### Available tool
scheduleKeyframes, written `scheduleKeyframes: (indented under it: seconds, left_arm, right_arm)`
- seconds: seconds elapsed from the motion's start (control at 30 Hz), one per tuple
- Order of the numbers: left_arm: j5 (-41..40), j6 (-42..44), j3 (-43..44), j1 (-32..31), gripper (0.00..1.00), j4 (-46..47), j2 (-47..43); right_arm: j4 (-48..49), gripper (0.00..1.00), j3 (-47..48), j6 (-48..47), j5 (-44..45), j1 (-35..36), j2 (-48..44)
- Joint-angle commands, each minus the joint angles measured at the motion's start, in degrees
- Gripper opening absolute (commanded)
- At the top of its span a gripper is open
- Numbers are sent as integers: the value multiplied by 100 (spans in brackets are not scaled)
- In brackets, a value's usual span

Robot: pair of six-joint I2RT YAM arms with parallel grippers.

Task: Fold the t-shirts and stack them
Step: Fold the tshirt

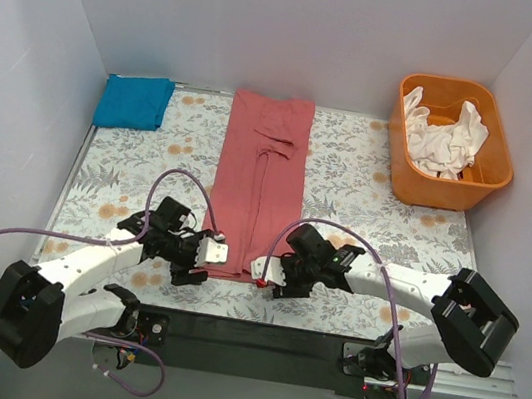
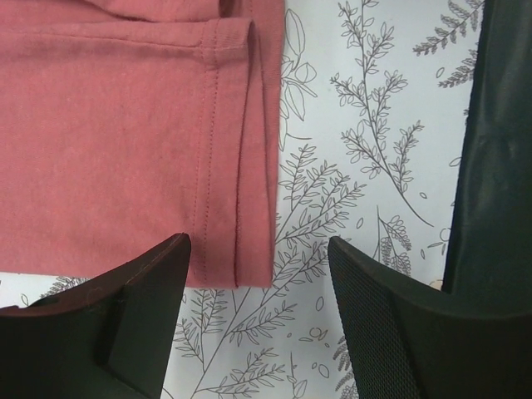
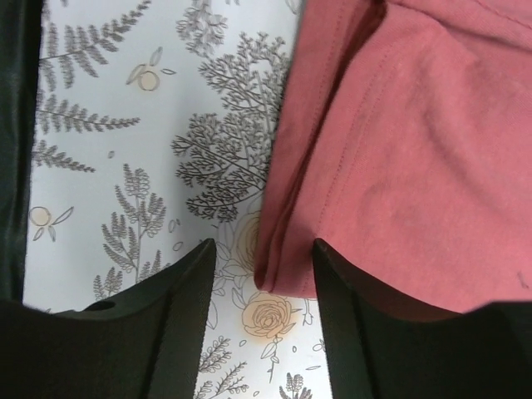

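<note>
A red t-shirt [image 1: 258, 183], folded lengthwise into a long strip, lies flat in the middle of the floral tablecloth. Both grippers sit at its near end. My left gripper [image 1: 208, 255] is open at the near left corner; in the left wrist view [image 2: 258, 245] the hemmed corner of the shirt [image 2: 108, 150] lies just ahead of the jaws and toward the left finger. My right gripper [image 1: 266, 272] is open at the near right corner; in the right wrist view [image 3: 264, 245] the folded corner of the shirt [image 3: 416, 166] reaches between the jaws. Neither gripper holds cloth.
A folded blue t-shirt [image 1: 134, 101] lies at the far left corner. An orange basket [image 1: 492, 180] with white shirts [image 1: 443, 136] stands at the far right. A black strip [image 1: 254, 337] runs along the table's near edge. White walls close in three sides.
</note>
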Motion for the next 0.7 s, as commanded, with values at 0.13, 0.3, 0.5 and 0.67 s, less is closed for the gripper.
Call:
scheduleKeyframes:
  seconds: [0.13, 0.3, 0.5, 0.67]
  left_arm:
    - [-191, 90, -86, -76, 65, 398, 353]
    - [-402, 194, -217, -76, 55, 521, 512]
    - [-596, 380, -446, -76, 33, 644, 626]
    - [-614, 599, -359, -94, 4, 530, 635]
  right_arm:
    - [180, 50, 87, 265, -158, -235, 179]
    - [144, 47, 70, 160, -220, -235, 337]
    - [144, 33, -18, 19, 8, -235, 610]
    - [48, 9, -18, 45, 114, -226, 637]
